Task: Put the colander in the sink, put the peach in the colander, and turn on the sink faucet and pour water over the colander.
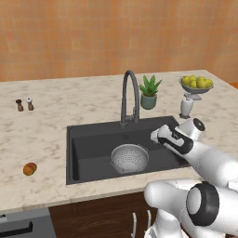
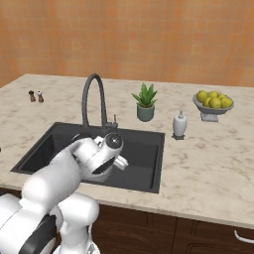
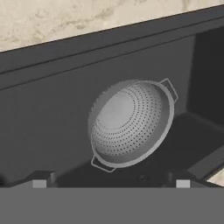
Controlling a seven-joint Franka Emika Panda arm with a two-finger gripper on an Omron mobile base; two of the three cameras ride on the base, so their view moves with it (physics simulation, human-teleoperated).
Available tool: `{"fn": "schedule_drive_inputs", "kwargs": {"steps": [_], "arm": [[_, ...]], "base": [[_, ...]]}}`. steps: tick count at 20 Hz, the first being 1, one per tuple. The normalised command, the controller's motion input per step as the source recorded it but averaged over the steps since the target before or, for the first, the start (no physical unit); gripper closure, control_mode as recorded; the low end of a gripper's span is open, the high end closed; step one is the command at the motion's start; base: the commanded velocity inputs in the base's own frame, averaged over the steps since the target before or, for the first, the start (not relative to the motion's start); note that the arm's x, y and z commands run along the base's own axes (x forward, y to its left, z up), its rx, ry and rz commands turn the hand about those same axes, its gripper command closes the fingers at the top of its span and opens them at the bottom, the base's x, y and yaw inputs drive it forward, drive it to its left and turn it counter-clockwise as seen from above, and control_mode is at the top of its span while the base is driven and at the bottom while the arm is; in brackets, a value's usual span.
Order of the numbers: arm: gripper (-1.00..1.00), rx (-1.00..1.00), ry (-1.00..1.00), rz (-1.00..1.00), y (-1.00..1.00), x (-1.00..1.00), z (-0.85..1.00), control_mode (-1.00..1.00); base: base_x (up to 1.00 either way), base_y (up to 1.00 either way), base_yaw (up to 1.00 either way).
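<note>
The silvery perforated colander (image 1: 130,157) (image 3: 131,124) sits upright on the floor of the dark grey sink (image 1: 88,144) (image 2: 144,144) (image 3: 43,109), slightly right of middle. My gripper (image 1: 154,135) (image 2: 120,161) (image 3: 111,182) hovers over the basin's right part, just above and right of the colander, open and holding nothing. The small orange peach (image 1: 29,168) lies on the counter left of the sink, near the front edge. The gooseneck faucet (image 1: 130,93) (image 2: 94,99) stands behind the basin; no water runs from it. In the right base view my arm hides the colander.
A potted plant (image 1: 149,93) (image 2: 145,103), a white soap dispenser (image 1: 186,106) (image 2: 179,124) and a footed bowl of yellow fruit (image 1: 196,85) (image 2: 214,103) stand behind and right of the sink. Two small shakers (image 1: 24,105) (image 2: 35,95) stand far left.
</note>
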Motion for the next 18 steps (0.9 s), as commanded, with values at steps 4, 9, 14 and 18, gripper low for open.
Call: {"fn": "schedule_drive_inputs", "kwargs": {"steps": [4,9,14,18], "arm": [[-1.0,0.17,0.15,0.07,-0.1,-0.43,0.96,-1.0],[-1.0,0.16,0.14,0.02,0.03,-0.77,0.58,-1.0],[-1.0,0.27,0.05,-0.3,0.14,-0.76,0.48,-1.0],[-1.0,0.21,0.16,-0.56,0.21,-0.43,0.53,-1.0]], "base": [[0.0,0.0,0.0],[0.0,0.0,0.0],[0.0,0.0,0.0],[0.0,0.0,0.0]]}}
